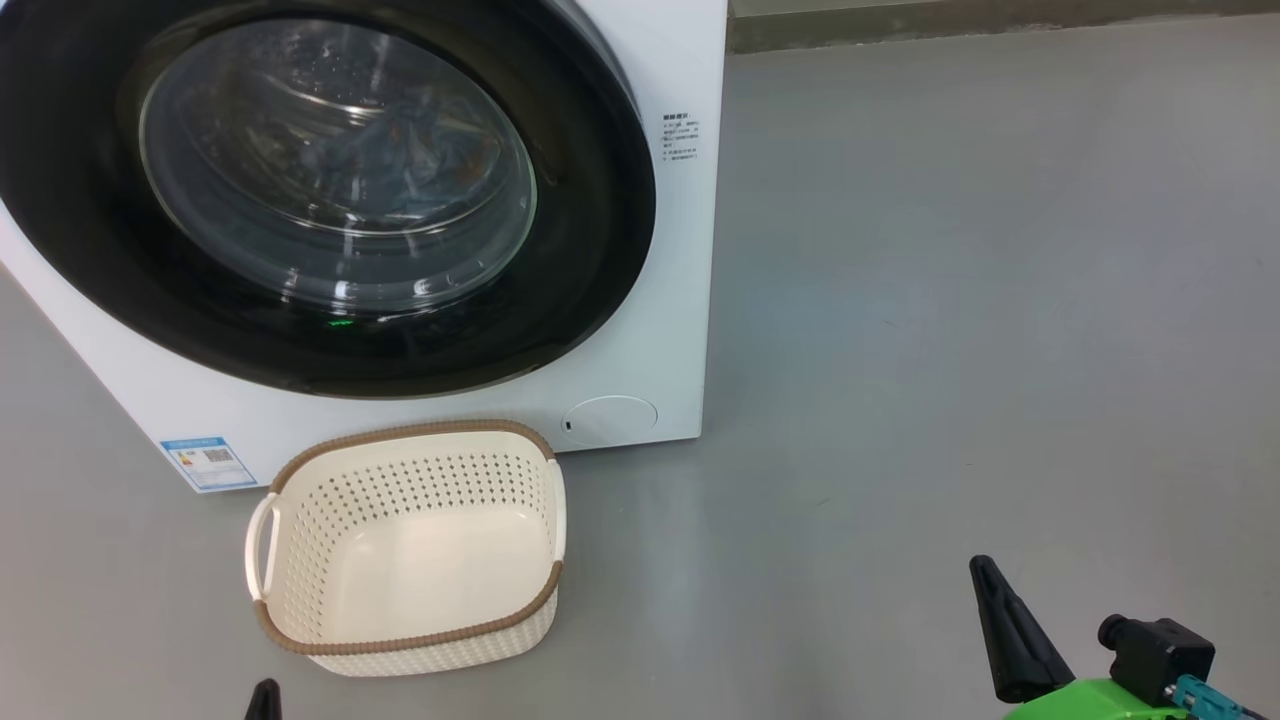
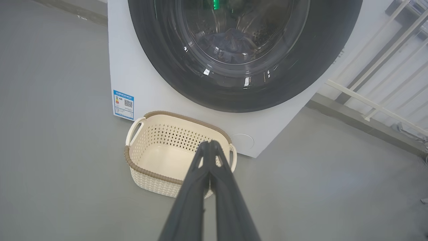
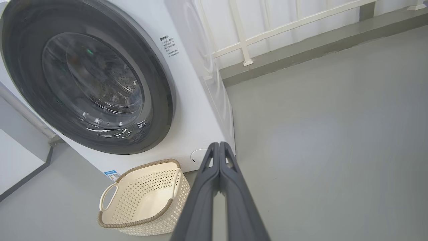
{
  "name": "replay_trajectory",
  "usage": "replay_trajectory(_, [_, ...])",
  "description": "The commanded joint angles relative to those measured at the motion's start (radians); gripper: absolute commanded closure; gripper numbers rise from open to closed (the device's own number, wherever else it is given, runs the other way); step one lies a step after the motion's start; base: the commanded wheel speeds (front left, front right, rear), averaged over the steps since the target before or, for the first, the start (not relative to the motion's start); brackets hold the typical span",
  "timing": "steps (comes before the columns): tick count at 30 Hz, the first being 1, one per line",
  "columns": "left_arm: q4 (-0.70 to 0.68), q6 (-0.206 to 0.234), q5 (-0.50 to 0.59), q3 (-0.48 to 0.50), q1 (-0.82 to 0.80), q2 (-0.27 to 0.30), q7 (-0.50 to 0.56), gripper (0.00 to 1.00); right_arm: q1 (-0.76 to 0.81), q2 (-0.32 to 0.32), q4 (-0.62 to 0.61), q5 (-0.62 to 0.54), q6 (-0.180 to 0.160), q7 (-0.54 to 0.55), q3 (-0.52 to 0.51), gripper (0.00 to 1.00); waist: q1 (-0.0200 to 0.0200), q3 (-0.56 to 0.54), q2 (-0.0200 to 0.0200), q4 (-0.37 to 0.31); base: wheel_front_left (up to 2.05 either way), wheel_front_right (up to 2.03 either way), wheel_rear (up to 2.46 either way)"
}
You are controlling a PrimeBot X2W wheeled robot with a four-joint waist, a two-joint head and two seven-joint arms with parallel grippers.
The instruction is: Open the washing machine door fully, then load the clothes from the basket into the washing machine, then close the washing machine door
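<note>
Nearest: left gripper (image 2: 210, 143) clenched, fingers pressed together on nothing; right gripper (image 3: 219, 144) likewise. Just beyond the left tips, basket (image 2: 147, 172) on the floor (image 2: 50, 167), bare bottom showing. Behind it, washing machine (image 2: 130, 67), washing machine door (image 2: 167, 73) flush against its front. Farthest from both grippers: clothes (image 2: 230, 40) behind the door glass.

The head view's top and left edges cut off the washing machine (image 1: 680, 300) and the upper part of its door (image 1: 600, 230). Behind the glass (image 1: 300, 230) the clothes (image 1: 400, 150) were dim, their print lost in reflections. The print on the blue label (image 1: 208, 462) was too small to read. The bottom edge cut off the left gripper (image 1: 263, 702), leaving one fingertip.
</note>
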Motion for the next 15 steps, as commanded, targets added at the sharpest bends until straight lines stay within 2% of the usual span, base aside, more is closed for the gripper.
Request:
replay_trajectory(1, [-0.017,0.000,-0.022,0.011,-0.043,0.015,0.003,1.00,-0.019,-0.011,-0.022,0.030,-0.001,0.004,0.000,1.00,-0.0001,0.000,0.0000,0.000,0.00,0.00,0.00])
replay_trajectory(15, [-0.001,-0.001,-0.170,0.015,-0.076,0.016,0.042,1.00,-0.031,-0.016,-0.021,0.195,-0.002,0.040,-0.005,1.00,-0.0001,0.000,0.0000,-0.001,0.00,0.00,0.00])
